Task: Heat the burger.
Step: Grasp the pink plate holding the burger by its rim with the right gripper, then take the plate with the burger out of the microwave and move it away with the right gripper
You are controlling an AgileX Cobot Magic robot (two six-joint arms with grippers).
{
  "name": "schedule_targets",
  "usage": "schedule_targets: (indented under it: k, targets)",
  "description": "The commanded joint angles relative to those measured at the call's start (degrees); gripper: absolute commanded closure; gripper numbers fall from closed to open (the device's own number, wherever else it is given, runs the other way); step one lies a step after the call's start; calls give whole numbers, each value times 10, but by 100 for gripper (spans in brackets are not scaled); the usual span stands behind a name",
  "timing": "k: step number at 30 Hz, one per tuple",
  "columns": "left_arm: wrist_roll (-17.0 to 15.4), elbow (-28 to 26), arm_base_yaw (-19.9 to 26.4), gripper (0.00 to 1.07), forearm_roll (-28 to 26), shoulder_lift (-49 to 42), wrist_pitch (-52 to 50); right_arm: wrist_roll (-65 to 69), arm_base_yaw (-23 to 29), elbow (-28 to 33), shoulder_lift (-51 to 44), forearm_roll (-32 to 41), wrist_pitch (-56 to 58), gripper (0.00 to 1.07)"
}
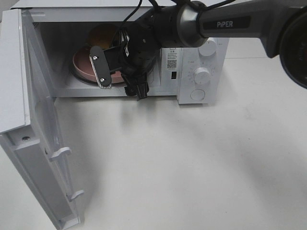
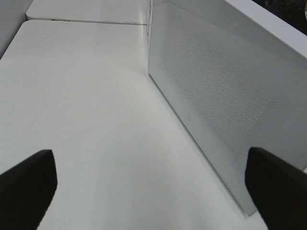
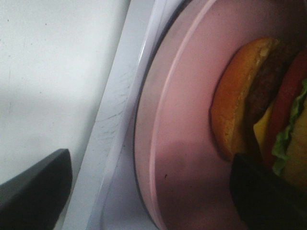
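The burger (image 1: 102,34), with its golden bun, lies on a round pink plate (image 1: 80,67) inside the open microwave (image 1: 192,28). The right wrist view shows the burger (image 3: 261,110) close up on its side, with patty, tomato and lettuce showing, resting on the plate (image 3: 187,143). My right gripper (image 1: 120,76) reaches into the oven's mouth and is open, its fingers either side of the plate's near rim (image 3: 151,196); one finger is close beside the burger. My left gripper (image 2: 151,191) is open over bare table, holding nothing.
The microwave door (image 1: 29,96) swings wide open to the left; its mesh panel (image 2: 230,96) stands close beside my left gripper. Dials (image 1: 202,74) sit on the oven's right panel. White table (image 1: 192,167) stretches in front.
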Motion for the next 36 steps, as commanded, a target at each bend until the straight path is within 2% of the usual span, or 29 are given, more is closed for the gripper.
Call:
schedule_targets:
  k: [1,7,8,9,10,11,12,13,14,15,16,17,18,19,20,21,22,23,24,36]
  targets:
    - [0,1,2,6,-3,-8,1,5,-2,-20,16,14,-1,21]
    - [0,1,2,6,-3,-8,1,5,-7,-41,36,33,-1,23]
    - [0,1,2,6,-3,-8,1,5,-7,-45,39,34,-1,24]
    - [0,1,2,6,-3,-8,1,5,-7,-45,39,34,-1,29]
    - [0,1,2,6,-3,-8,1,5,-7,-45,39,34,-1,29]
    - [0,1,2,6,-3,-8,1,5,-7,-45,39,34,-1,38]
    - [0,1,2,6,-3,-8,1,5,-7,-45,39,34,-1,38]
    - [0,1,2,6,-3,-8,1,5,-7,-45,39,35,-3,48]
    - [0,1,2,6,-3,-8,1,5,-7,-45,39,37,-5,54]
    - [0,1,2,6,-3,-8,1,5,-7,-45,39,37,-5,54]
    - [0,1,2,6,-3,-8,1,5,-7,-45,39,39,-6,66]
    - [0,1,2,6,-3,-8,1,5,-7,-45,39,39,-6,66]
    - [0,1,2,6,-3,-8,1,5,-7,-45,39,42,-6,79]
    - [0,1,2,6,-3,-8,1,5,-7,-45,39,44,-6,85]
    - [0,1,2,6,-3,-8,1,5,-7,-45,39,44,-6,85]
    - [0,1,2,6,-3,-8,1,5,-6,-45,39,46,-5,95]
    - [0,1,2,6,-3,-8,1,5,-6,-45,39,46,-5,95]
    - [0,1,2,6,-3,-8,1,5,-6,-45,39,46,-5,104]
    - [0,1,2,6,-3,-8,1,5,-6,-45,38,47,-3,107]
    - [0,1,2,7,-3,-8,1,-1,-6,-45,34,52,5,107]
